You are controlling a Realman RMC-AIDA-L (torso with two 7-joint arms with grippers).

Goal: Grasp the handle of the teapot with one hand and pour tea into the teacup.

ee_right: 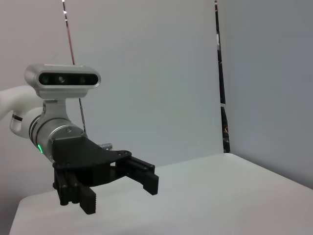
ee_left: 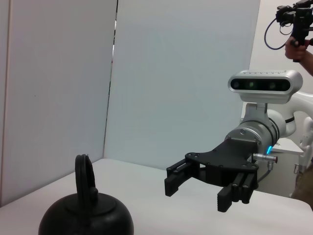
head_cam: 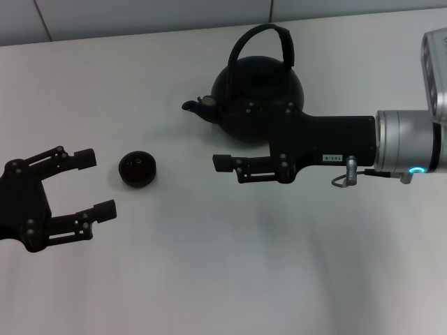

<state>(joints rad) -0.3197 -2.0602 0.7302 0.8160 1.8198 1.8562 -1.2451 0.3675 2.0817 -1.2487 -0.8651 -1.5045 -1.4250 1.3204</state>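
Clearly the table (head_cam: 209,279) is carrying everything here, and the biggest thing on it, the teapot (head_cam: 258,101), is sitting toward the far side, its stubby spout facing the robot's left. It is looking heavy and rigid, probably cast metal, so it is likely going to swing and pull hard on the wrist once lifted. Its handle (head_cam: 262,42) is arching tall over the lid, with the thicker ribbed section on one side seeming the surest place to clamp, since the smooth part may be slipping. The right gripper (head_cam: 222,162) is hovering just in front of the teapot, fingers spread and holding nothing. The left gripper (head_cam: 94,183) is waiting near the table's left edge, jaws wide apart and empty. Between the two grippers the teacup (head_cam: 137,169) is standing, small, light and easy to knock over.
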